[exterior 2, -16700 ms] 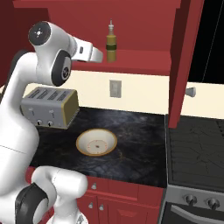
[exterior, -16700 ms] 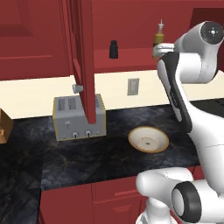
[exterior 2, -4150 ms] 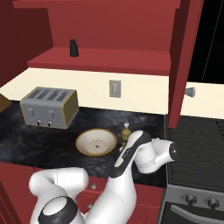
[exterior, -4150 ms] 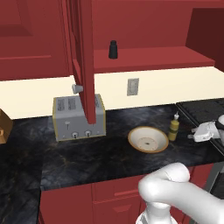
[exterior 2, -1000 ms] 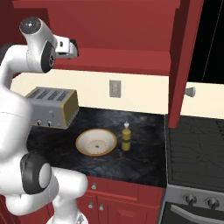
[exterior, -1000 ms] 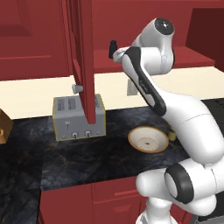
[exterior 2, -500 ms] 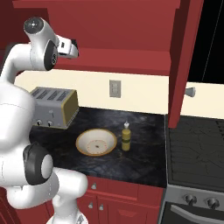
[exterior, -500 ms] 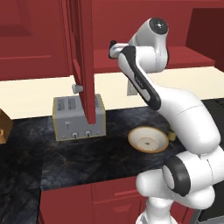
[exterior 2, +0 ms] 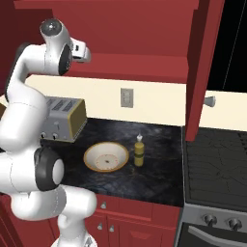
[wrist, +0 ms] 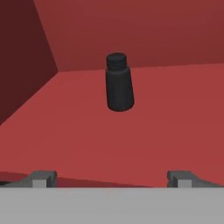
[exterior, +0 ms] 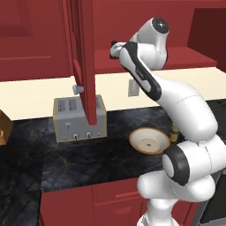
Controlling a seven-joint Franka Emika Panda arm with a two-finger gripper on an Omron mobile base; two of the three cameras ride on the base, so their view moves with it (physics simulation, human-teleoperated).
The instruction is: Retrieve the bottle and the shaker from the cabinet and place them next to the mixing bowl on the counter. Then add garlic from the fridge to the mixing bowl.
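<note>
Shaker first: the small all-black cylinder with its narrower cap (wrist: 119, 83) stands upright on the red shelf of the dark red wall cabinet (wrist: 144, 127), well back from the shelf's front edge and apart from the side wall. I judge it sits there simply because it has not been fetched yet. My two-finger gripper (wrist: 112, 177) is lined up with it from the front, fingertips spread wide with nothing between them and clear space ahead of them to the shaker. I read that as the approach for a grasp, jaws set wide so they can pass either side of the cylinder.

Working outward from the shaker, the olive-yellow bottle with the pointed white spout (exterior 2: 139, 152) is down on the black marbled counter (exterior 2: 159, 166), upright and just beside the shallow golden-tan mixing bowl (exterior 2: 106, 157). That half of the fetching looks done to me. The bowl's cream inside holds no garlic.

The hand view gives me what the base cameras cannot: the shaker itself, its upright stance, and the gap in front of my fingertips. In the left base view the wrist covers that stretch of shelf, and the open panelled red door (exterior: 84, 62) hangs forward, over the silver toaster (exterior: 79, 118). The right base view shows the bottle clearly, while the left one has my arm across most of it.
</note>
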